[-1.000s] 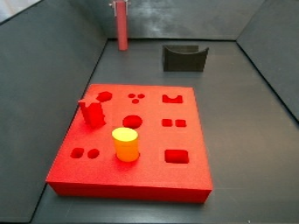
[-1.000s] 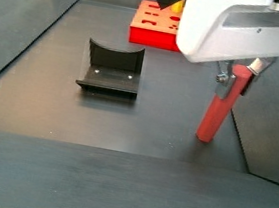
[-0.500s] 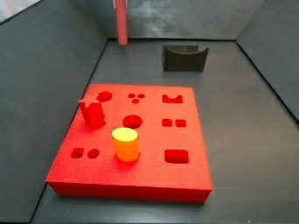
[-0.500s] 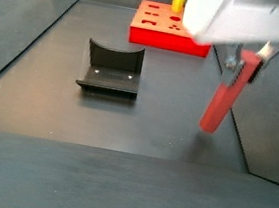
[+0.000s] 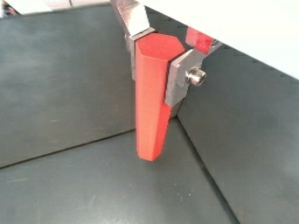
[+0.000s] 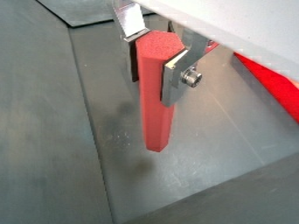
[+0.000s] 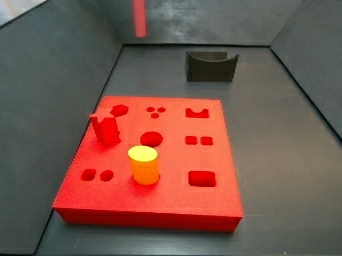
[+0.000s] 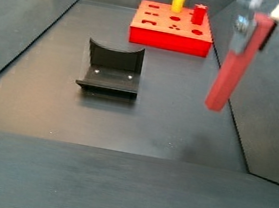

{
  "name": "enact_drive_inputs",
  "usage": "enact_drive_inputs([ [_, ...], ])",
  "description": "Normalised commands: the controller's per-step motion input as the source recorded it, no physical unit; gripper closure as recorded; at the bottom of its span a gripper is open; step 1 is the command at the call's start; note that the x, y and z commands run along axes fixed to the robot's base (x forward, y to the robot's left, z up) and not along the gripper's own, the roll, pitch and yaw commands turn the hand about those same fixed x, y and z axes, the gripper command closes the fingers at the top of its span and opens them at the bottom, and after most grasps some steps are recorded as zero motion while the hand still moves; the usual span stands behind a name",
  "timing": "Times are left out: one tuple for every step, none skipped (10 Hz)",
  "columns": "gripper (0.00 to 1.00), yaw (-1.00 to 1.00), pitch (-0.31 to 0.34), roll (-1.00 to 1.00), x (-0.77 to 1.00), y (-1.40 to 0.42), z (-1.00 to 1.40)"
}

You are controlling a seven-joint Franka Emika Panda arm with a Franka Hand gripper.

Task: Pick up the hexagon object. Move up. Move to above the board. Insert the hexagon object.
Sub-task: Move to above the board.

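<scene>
The hexagon object is a long salmon-red faceted rod. My gripper is shut on its upper end, silver fingers pressed on two sides, in both wrist views. The rod hangs upright, clear of the dark floor, as a side view shows. In a side view only its lower part shows at the far back. The board is a bright red slab with cut-out holes; it also shows in a side view, apart from the rod.
A yellow-orange cylinder and a short red peg stand on the board. The dark fixture stands on the floor, also seen in a side view. Grey walls enclose the floor.
The gripper has risen with the rod held in it; the rod's lower end has left the floor and the gripper body has moved up almost out of a side view.
</scene>
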Motion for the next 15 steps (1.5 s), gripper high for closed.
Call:
enact_drive_inputs([
  [1.0, 0.13, 0.144, 0.13, 0.11, -0.17, 1.0],
  [1.0, 0.08, 0.106, 0.1, 0.08, -0.13, 1.0],
  [1.0, 0.05, 0.079, 0.09, 0.04, -0.08, 0.81],
  [1.0, 0.04, 0.073, 0.08, 0.02, -0.05, 0.66],
  [1.0, 0.03, 0.074, 0.08, 0.01, -0.03, 0.51],
  [1.0, 0.03, 0.083, 0.08, 0.01, -0.02, 0.31],
  [1.0, -1.0, 0.031, -0.01, 0.21, -1.0, 0.17],
  [1.0, -1.0, 0.029, -0.01, 0.21, -1.0, 0.15],
  [1.0, -1.0, 0.035, -0.03, 0.21, -1.0, 0.15],
  [1.0, -1.0, 0.035, -0.07, 0.21, -1.0, 0.16],
  [1.0, -1.0, 0.06, -0.09, 0.21, -1.0, 0.16],
  [1.0, -0.81, 0.085, -0.1, 0.21, -1.0, 0.16],
  [1.0, -0.48, 0.108, -0.1, 0.22, -1.0, 0.17],
  [1.0, -0.3, 0.119, -0.08, 0.22, -1.0, 0.17],
  [1.0, -0.13, 0.132, -0.06, 0.23, -1.0, 0.17],
])
